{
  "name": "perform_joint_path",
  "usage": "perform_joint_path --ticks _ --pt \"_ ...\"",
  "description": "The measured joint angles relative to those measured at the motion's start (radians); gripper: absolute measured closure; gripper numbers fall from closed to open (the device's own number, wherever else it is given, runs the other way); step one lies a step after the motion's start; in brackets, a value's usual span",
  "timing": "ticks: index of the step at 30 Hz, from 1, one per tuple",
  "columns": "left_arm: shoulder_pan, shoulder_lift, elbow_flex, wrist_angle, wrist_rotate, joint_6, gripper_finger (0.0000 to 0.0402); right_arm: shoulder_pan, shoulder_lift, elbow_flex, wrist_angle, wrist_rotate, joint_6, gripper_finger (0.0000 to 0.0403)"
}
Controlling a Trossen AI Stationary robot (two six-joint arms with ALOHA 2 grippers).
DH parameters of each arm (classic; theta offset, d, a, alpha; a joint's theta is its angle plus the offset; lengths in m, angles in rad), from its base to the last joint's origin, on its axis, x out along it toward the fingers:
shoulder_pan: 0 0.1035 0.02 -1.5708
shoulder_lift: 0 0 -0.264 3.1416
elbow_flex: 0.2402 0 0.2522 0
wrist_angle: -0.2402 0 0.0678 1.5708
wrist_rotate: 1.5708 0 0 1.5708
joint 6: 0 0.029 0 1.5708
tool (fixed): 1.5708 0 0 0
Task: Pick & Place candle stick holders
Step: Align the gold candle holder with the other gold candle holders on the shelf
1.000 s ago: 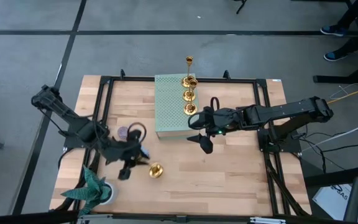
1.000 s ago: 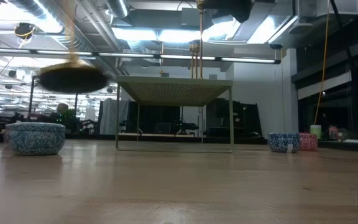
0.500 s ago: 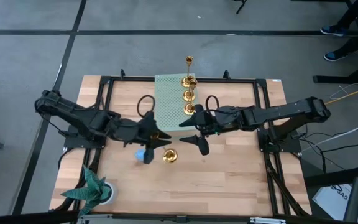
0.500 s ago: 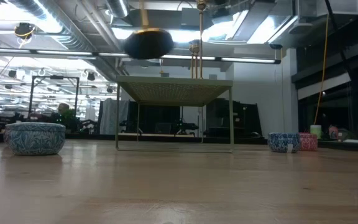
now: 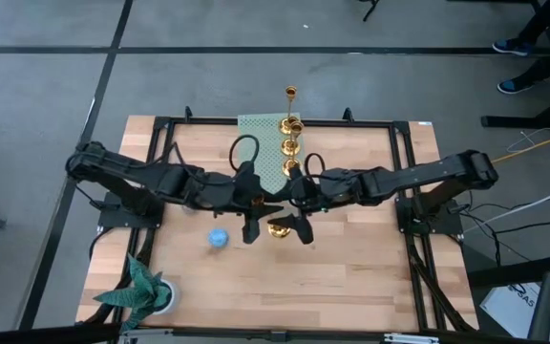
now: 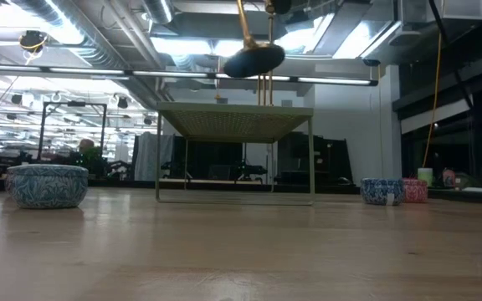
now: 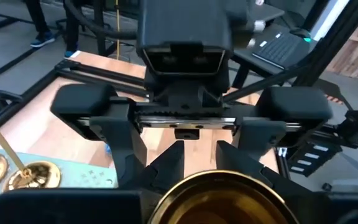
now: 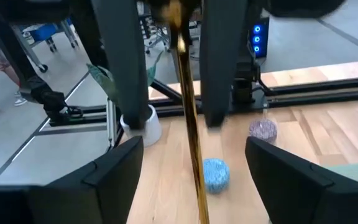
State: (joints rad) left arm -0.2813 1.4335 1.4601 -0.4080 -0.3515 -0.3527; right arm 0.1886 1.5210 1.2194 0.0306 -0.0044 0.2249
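My left gripper (image 5: 254, 227) is shut on a gold candle stick holder (image 5: 277, 229) held high over the middle of the table. The low view shows its round base (image 6: 253, 60) from below, with the thin stem (image 6: 243, 25) rising tilted. My right gripper (image 5: 300, 224) is open and faces the left one. Its fingers stand on either side of the stem (image 8: 188, 118) without touching it. Several more gold holders (image 5: 291, 145) stand on their bases along the right side of the green perforated stand (image 5: 256, 143). My left gripper holds the candle stick holder by its stem, just below the wide round upper end (image 7: 216, 186), pinched between the two fingers. The fingers come roughly level from the table's left. The stem (image 8: 188, 118) hangs below them, a little tilted, with the base (image 6: 253, 60) lowest and clear of the table.
A blue disc (image 5: 218, 238) lies on the table near the left arm, and a pink disc (image 8: 263, 129) lies beyond it. A plant in a white pot (image 5: 146, 291) stands at the near left corner. A black frame (image 5: 404, 172) borders the table top.
My left gripper has carried the holder from the table's near left toward the right and the far edge, and upward, until it faces the right gripper. The holder has stayed clear of the table, hanging base down. My right gripper has edged toward the left, and its open fingers now flank the stem.
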Motion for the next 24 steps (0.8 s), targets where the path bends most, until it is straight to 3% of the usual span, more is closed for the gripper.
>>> perform_joint_path --ticks 5,17,24 --pt "0.002 0.004 0.0 0.018 0.004 0.0 0.0316 0.0 0.008 0.0 0.014 0.0 -0.025 0.0156" --pt "0.002 0.005 0.0 0.086 0.002 -0.001 0.0309 0.0 0.008 0.0 0.011 0.001 -0.027 0.0326" --pt "0.002 0.005 0.0 0.105 -0.013 0.0 0.0309 0.0 0.008 0.0 0.014 0.003 -0.028 0.0367"
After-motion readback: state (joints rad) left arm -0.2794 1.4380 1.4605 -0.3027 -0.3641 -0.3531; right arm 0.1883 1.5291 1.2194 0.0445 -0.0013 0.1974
